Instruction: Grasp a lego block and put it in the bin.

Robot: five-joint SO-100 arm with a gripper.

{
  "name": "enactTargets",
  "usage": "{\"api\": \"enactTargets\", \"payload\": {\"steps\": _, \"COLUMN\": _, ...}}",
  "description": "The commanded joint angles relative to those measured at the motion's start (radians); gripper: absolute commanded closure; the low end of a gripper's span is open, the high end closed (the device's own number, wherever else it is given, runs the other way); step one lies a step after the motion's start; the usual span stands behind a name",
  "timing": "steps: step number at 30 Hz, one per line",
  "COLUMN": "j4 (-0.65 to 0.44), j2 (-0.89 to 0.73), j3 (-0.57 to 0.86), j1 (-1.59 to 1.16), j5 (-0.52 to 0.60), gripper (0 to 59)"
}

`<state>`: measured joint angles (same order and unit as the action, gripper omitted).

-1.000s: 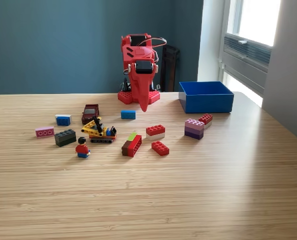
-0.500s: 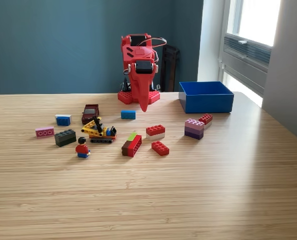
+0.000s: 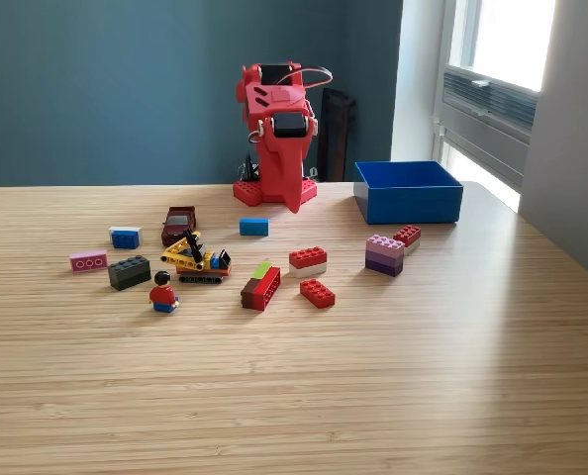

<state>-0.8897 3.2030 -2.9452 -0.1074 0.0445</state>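
The wooden counter point(image 3: 393, 376) carries the blue bin point(image 3: 408, 191) near its far right corner in the exterior view. The red arm point(image 3: 279, 129) stands at the far edge, its fingers point(image 3: 294, 205) together, hanging empty. Nearest lies the small blue block point(image 3: 253, 227), just toward the near-left of them, long axis running along the far edge.

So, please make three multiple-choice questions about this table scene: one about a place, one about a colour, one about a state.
1. Where is the bin in the exterior view?
A. far right of the table
B. front left
C. under the arm

2. What colour is the block stacked on the white one?
A. green
B. red
C. black

3. What is the gripper holding?
A. a blue block
B. the toy figure
C. nothing visible

Answers: 1 A, it stands right of the arm's base. 2 B, the red-on-white block shows red above. 3 C, its tip hangs above the table with no piece seen in it.
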Motion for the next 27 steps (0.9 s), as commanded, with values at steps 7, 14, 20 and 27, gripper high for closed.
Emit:
{"api": "enactTargets", "payload": {"steps": 7, "j4": -0.078, "j2": -0.541, "j3": 0.423, "j1": 0.043, "j5": 0.101, "gripper": 32.7}}
{"api": "enactTargets", "payload": {"steps": 14, "j4": -0.135, "j2": -0.831, "j3": 0.683, "j1": 0.219, "j5": 0.084, "gripper": 21.1}}
{"api": "enactTargets", "payload": {"steps": 20, "j4": -0.135, "j2": -1.025, "j3": 0.847, "j1": 0.356, "j5": 0.089, "gripper": 18.3}}
{"api": "enactTargets", "payload": {"steps": 27, "j4": -0.187, "j2": -1.235, "j3": 0.968, "j1": 0.410, "j5": 0.087, "gripper": 18.9}}
